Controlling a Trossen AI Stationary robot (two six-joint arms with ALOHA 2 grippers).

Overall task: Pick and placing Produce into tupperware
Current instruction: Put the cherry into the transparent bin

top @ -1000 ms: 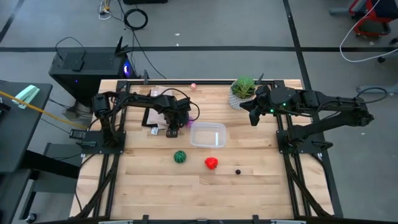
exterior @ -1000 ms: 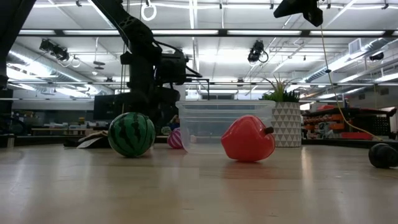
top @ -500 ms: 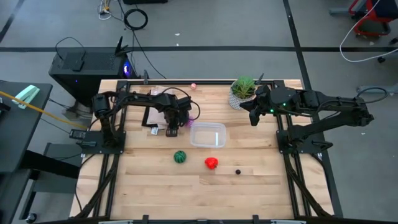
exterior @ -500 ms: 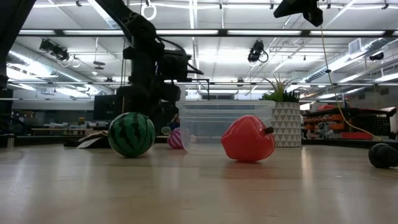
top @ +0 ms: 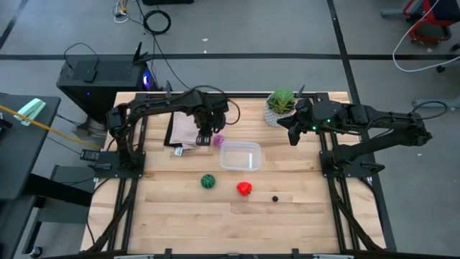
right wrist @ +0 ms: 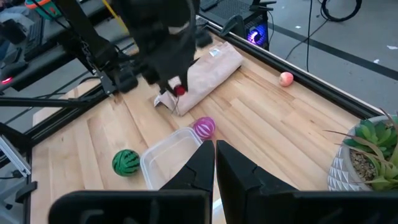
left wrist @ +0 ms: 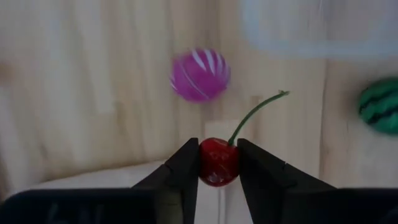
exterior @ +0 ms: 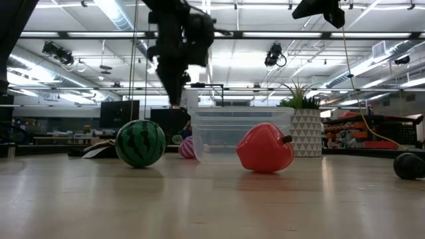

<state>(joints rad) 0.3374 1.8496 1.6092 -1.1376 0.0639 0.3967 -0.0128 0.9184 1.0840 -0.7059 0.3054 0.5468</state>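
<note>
My left gripper point(left wrist: 219, 171) hangs above the table near the tan paper bag point(top: 183, 129), shut on a small red cherry point(left wrist: 219, 162) with a green stem; the right wrist view shows the cherry point(right wrist: 180, 89) too. Below the gripper the purple-pink ball point(top: 218, 141) rests on the wood beside the clear tub point(top: 240, 156). The green striped ball point(top: 208, 181), the red lumpy piece point(top: 244, 188) and a dark bit point(top: 274, 198) lie nearer the front edge. A pink bit point(top: 223, 99) sits at the far edge. My right gripper point(right wrist: 214, 163) waits shut, raised beside the plant. My left gripper pinches the cherry's round red body point(left wrist: 217, 177) between its two fingers point(left wrist: 186, 168), coming from above and pointing down. The cherry is lifted clear of the table. Its green stem point(left wrist: 255, 115) sticks out free past the fingertips.
A potted plant point(top: 280, 106) in a white patterned pot stands at the far right of the table, next to the right arm. The paper bag lies flat at the far left. Bare wood shows toward the near edge, in front of the toy pieces.
My left gripper has risen from low by the paper bag to well above the table, keeping shut on the cherry, which is lifted clear. It has also shifted a little toward the far edge. The balls, tub and right arm have kept still.
</note>
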